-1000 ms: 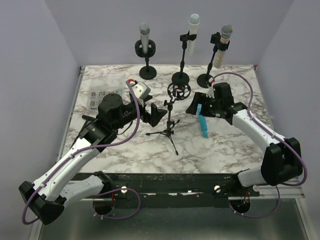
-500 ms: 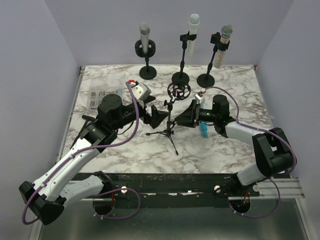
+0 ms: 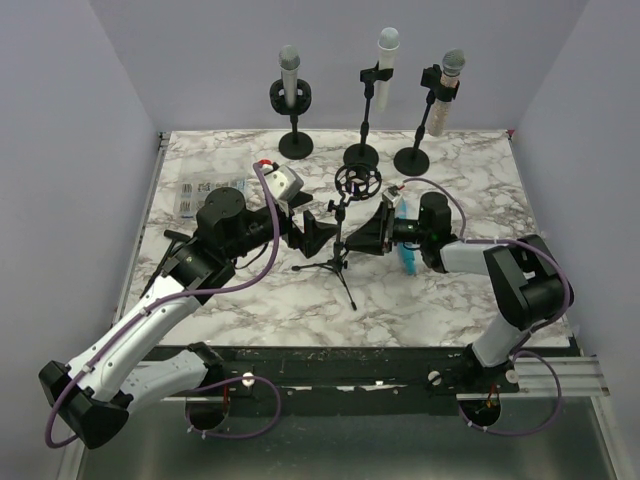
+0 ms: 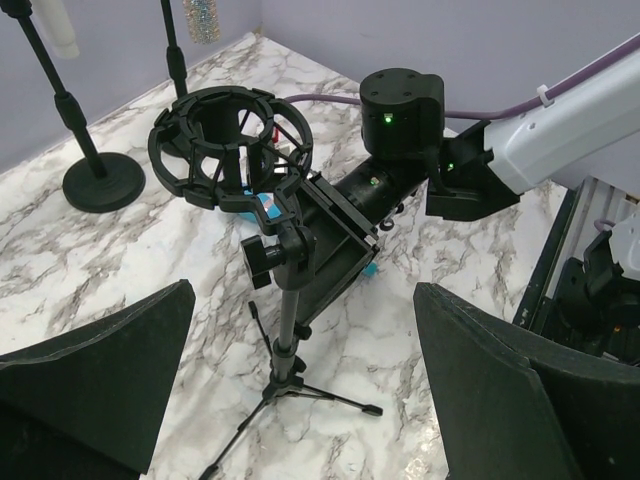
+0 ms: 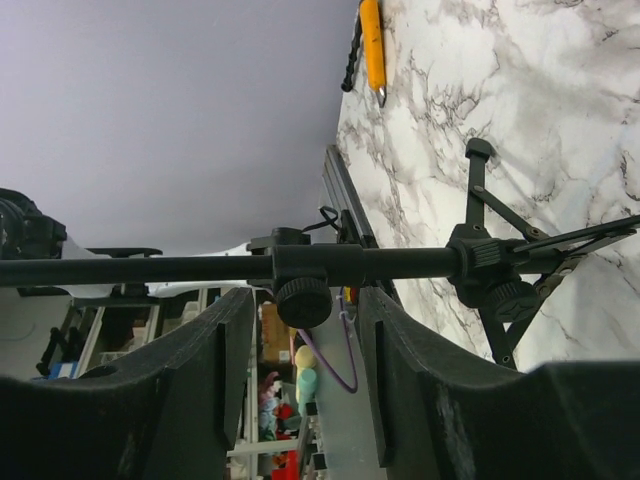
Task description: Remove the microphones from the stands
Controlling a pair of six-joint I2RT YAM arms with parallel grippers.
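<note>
Two grippers: both crowd the tripod stand (image 4: 286,335) mid-table, the left gripper (image 3: 318,228) on one side and the right gripper (image 3: 362,236) on the other.
Left fingers (image 4: 100,390): spread wide, nothing between them, just beside the pole and facing it.
Right fingers (image 5: 225,380): part-way apart, bracketing the knob (image 5: 303,300) on the pole. There is a gap on each side, so they pinch nothing.
Shock mount (image 4: 165,160): the ring on top of the stand, and it's empty.
Microphone: the blue microphone (image 3: 407,257) lies flat on the marble table (image 3: 450,300), just beside the right gripper and out of the mount.
Back row: the grey-headed microphone (image 3: 290,65), white microphone (image 3: 386,50) and tan microphone (image 3: 445,95) stand upright in their own holders along the far edge.
Step in hand: by my read, the right arm is getting hold of the stand.
Doing it well: those jaws line up along the pole, so a squeeze would land on the knob and collar. Seat squarely there, or roll the wrist to take the tube across.
Watch for: thin legs and a light tripod, so a sideways shove could tip it. Squeeze gently, and don't sweep the blue microphone.
</note>
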